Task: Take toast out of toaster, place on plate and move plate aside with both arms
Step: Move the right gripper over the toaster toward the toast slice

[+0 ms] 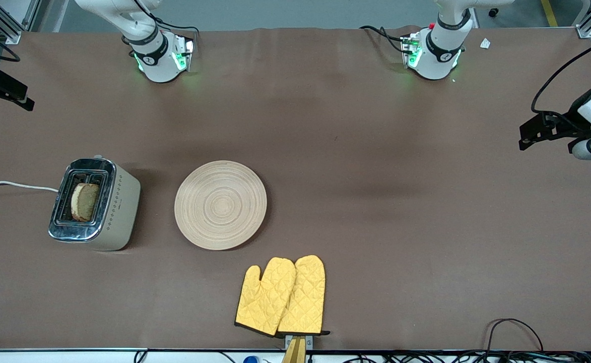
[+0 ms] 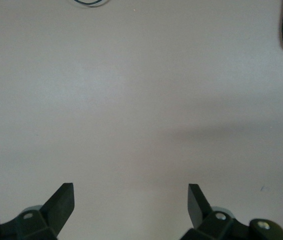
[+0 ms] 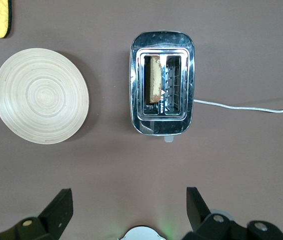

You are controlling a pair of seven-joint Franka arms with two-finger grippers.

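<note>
Left end effector point(image 2: 130, 202) spread apart over bare brown table point(image 1: 376, 201), right end effector point(image 3: 129, 207) spread apart above one toaster point(image 3: 162, 82) holding one toast point(image 3: 154, 79), one plate point(image 1: 220, 204) beside it, two yellow mitts point(image 1: 281, 296) nearer the camera.

no readable text, toaster point(image 1: 96, 204) side mark too small to read, no labels elsewhere

Both arms are showing glossy white shells with black bands, green lights glowing at the right base point(image 1: 161, 58) and left base point(image 1: 434, 55), black cables trailing.
</note>
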